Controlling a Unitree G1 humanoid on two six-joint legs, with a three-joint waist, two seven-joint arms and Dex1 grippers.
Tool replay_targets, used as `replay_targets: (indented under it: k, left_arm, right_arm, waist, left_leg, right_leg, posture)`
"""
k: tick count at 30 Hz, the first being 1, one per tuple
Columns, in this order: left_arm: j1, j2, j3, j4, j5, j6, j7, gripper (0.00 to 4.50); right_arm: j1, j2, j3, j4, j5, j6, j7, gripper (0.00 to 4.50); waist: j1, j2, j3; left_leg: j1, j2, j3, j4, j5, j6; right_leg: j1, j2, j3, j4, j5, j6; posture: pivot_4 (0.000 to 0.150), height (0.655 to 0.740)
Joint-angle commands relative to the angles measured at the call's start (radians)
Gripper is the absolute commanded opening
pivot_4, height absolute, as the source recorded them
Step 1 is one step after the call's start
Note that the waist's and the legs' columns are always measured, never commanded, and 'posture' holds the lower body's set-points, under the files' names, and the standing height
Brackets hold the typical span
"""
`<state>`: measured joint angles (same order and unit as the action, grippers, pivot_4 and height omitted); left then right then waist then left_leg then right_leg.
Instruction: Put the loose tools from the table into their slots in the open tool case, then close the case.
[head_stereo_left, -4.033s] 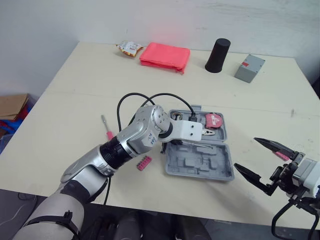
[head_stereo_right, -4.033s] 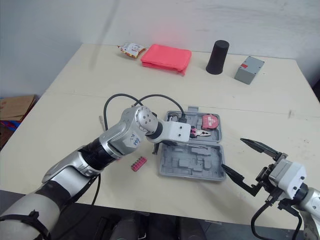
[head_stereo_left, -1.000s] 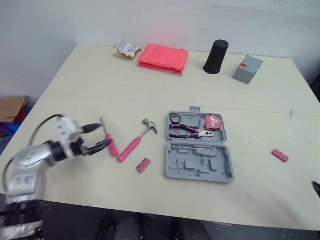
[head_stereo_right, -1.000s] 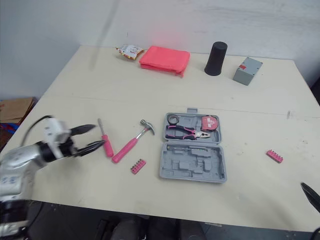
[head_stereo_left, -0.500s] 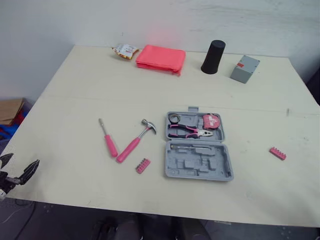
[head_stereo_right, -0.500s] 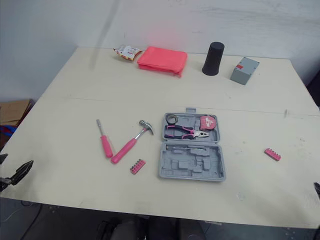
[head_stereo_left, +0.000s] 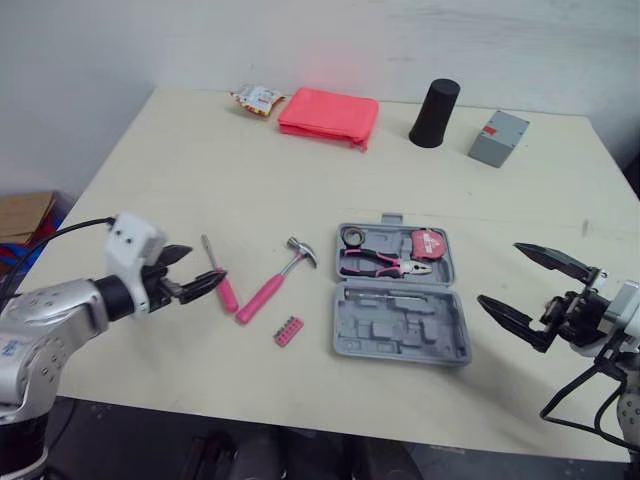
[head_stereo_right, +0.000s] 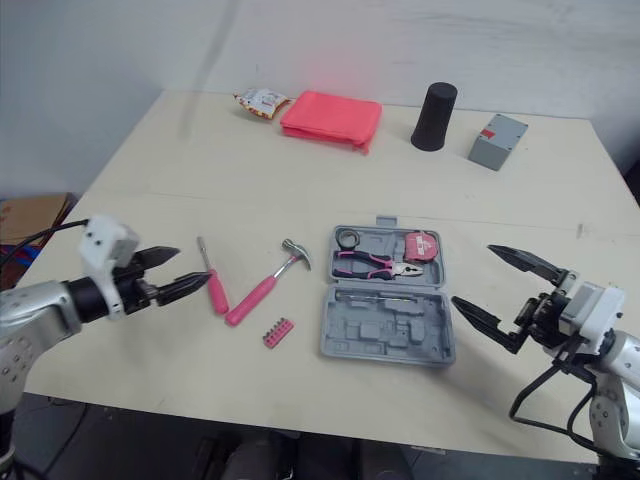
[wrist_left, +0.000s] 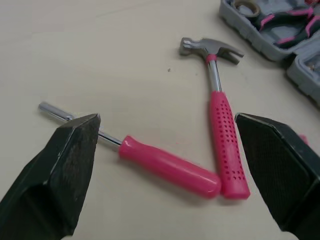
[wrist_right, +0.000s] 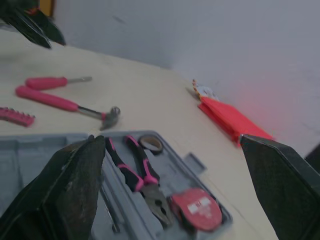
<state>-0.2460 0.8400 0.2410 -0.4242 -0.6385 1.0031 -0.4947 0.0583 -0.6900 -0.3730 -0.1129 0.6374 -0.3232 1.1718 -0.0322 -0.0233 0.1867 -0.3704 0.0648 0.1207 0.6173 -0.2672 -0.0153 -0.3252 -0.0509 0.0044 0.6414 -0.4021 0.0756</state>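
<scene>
Currently I find the left tool (head_stereo_left: 200, 268) released, its fingers spread wide, hanging low over the table (head_stereo_left: 200, 170) just beside the screwdriver (wrist_left: 165, 166). No fingertip touches it. The screwdriver lies flat left of the case (head_stereo_left: 400, 325), its pink handle end meeting the handle end of the hammer (head_stereo_left: 270, 289), the two forming a V. A pink bit strip (head_stereo_left: 288, 331) lies nearer the table's front edge, between hammer and case. The case lies open and flat. Its far half holds pliers (head_stereo_left: 378, 264) and a tape measure (head_stereo_left: 428, 242); most slots in the near half are unfilled. The right tool (head_stereo_left: 498, 272) is likewise released, fingers wide apart, right of the case and clear of it.
</scene>
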Motion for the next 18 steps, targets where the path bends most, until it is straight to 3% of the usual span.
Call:
replay_targets:
  k: [1, 7, 11, 14, 18]
  left_arm:
    - [-0.117, -0.012, -0.178, -0.009, 0.042, 0.114, 0.038, 4.37]
    - [-0.258, -0.069, -0.398, 0.077, 0.178, 0.109, 0.071, 4.37]
    - [-0.327, -0.137, -0.444, 0.152, 0.224, 0.129, 0.085, 4.37]
    - [-0.346, -0.128, -0.504, 0.174, 0.248, 0.18, 0.057, 4.37]
    - [-0.327, -0.116, -0.522, 0.174, 0.245, 0.207, 0.01, 3.1]
  right_arm:
    - [0.0, 0.022, 0.033, -0.036, 0.0, -0.001, 0.017, 4.5]
    - [0.002, 0.069, 0.063, -0.026, -0.031, -0.025, 0.006, 4.5]
    - [0.014, 0.087, 0.062, -0.034, -0.045, -0.034, -0.002, 4.5]
    - [0.029, 0.092, 0.051, -0.04, -0.052, -0.046, -0.013, 4.5]
    - [0.052, 0.085, 0.029, -0.043, -0.054, -0.064, -0.026, 4.5]
  waist:
    - [0.004, -0.001, 0.0]
    - [0.006, -0.001, 0.001]
    - [0.004, -0.002, 0.001]
    - [0.004, -0.002, 0.002]
    - [0.004, -0.002, 0.002]
  left_leg:
    - [0.0, 0.0, 0.0, 0.0, 0.001, -0.002]
    - [-0.002, 0.002, 0.0, 0.002, 0.002, -0.004]
    - [-0.002, 0.003, 0.0, 0.003, 0.003, -0.005]
    - [-0.002, 0.003, 0.0, 0.006, 0.003, -0.005]
    - [-0.001, 0.003, 0.0, 0.006, 0.003, -0.005]
  right_leg:
    - [0.0, 0.001, 0.0, -0.001, 0.0, 0.0]
    - [0.0, 0.005, 0.002, -0.003, 0.0, 0.0]
    - [-0.001, 0.006, 0.003, -0.001, 0.0, 0.0]
    - [-0.001, 0.006, 0.003, 0.002, 0.0, 0.0]
    - [-0.001, 0.006, 0.004, 0.004, -0.001, 0.0]
  posture:
    - [0.15, 0.74]
    - [0.15, 0.74]
    - [0.15, 0.74]
    - [0.15, 0.74]
    - [0.15, 0.74]
